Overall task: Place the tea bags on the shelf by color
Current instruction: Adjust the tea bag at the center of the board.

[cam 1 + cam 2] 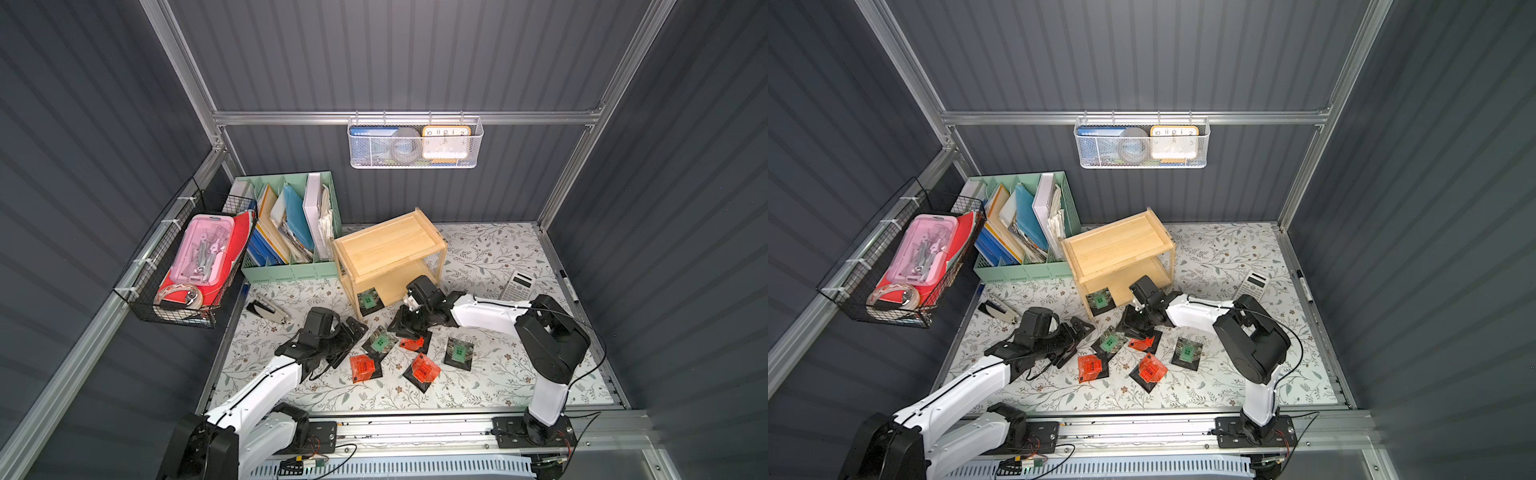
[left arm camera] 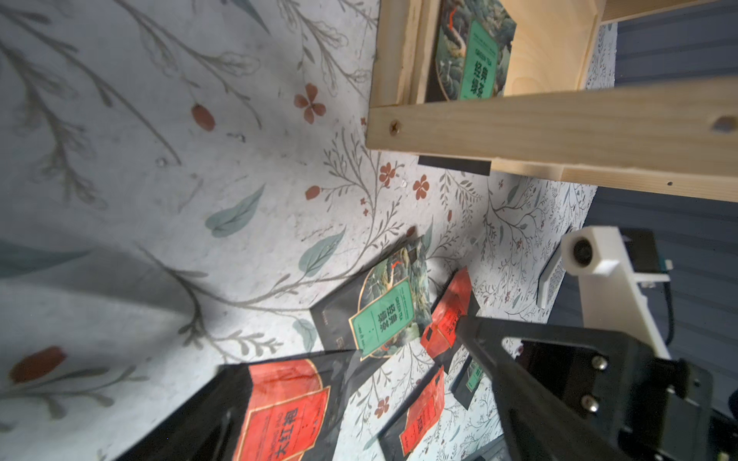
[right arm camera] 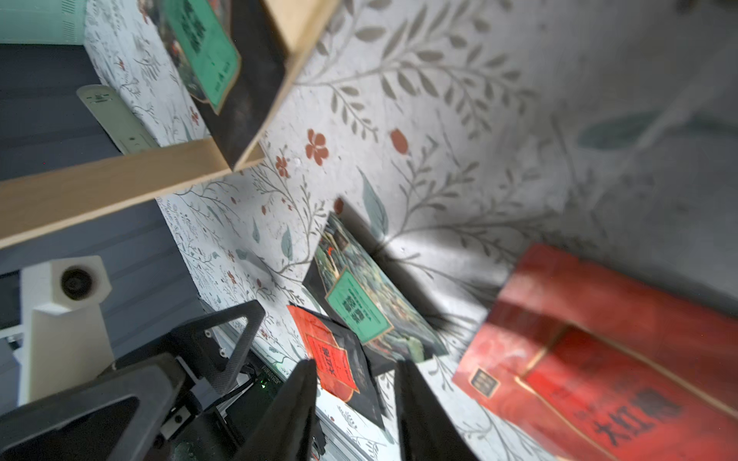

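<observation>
**A:** Six to sort, we count. One green tea bag [image 1: 370, 300] lies flat on the lower tier of the shelf [image 1: 390, 245], right at its front corner, label up.

**B:** The other five?

**A:** Loose on the table [image 1: 498, 374] in front of the shelf. Nearest the shelf are a second green bag [image 1: 380, 343] and an orange bag [image 1: 412, 343], just beside each other. Farther out are a third green bag [image 1: 459, 352], a second orange bag [image 1: 362, 368] and a third orange bag [image 1: 424, 371].

**B:** Upper board?

**A:** Bare in both top views. We judge green goes low and orange is meant for the top. One of six placed, so barely begun.

**B:** Grippers?

**A:** The right gripper [image 3: 354, 365] hangs just in front of the shelf, over that nearest pair. Its jaws are partly apart with nothing between them. We read it as lining up a pick; which bag, we cannot tell.

**B:** Left?

**A:** The left gripper [image 1: 351, 345] sits low, farther from the shelf, beside the loose bags. Its jaws are spread wide and empty. Probably held off so the right arm has room at the shelf.

**B:** Risks?

**A:** The bags are thin and flat, so a pinch needs an edge. The nearest pair is crowded, so a neighbour could get dragged. The placed bag sits at the shelf's front rim, where we think an arm could bump it off.
</observation>
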Robot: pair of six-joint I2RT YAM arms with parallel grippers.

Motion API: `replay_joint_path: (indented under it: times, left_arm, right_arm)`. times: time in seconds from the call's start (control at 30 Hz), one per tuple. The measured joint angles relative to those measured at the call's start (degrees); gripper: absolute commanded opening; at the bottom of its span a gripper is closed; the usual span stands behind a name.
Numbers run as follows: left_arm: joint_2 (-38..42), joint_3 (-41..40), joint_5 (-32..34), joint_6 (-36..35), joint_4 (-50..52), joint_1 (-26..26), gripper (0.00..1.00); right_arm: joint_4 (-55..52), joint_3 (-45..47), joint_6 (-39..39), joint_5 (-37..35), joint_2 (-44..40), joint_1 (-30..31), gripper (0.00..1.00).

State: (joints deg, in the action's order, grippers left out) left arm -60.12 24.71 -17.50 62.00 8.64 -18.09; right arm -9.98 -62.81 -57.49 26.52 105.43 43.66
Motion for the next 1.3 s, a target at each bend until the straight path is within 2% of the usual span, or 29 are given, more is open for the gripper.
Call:
replay_joint_path:
  times: [0.3, 0.9, 1.3]
  left_arm:
    - [-2.75, 0.00, 0.83, 0.00, -5.22, 0.00, 1.00]
    - [-1.60, -0.09, 1.95, 0.00, -5.31, 0.00, 1.00]
    - [-0.90, -0.13, 2.62, -0.02, -3.67, 0.00, 1.00]
  right_arm:
    - [-0.68, 1.05, -3.34, -0.39, -0.07, 3.96, 0.38]
    - [-2.27, 0.98, -5.97, -2.95, 2.29, 3.93, 0.38]
    - [1.27, -2.71, -5.92, -2.54, 6.05, 2.82, 0.36]
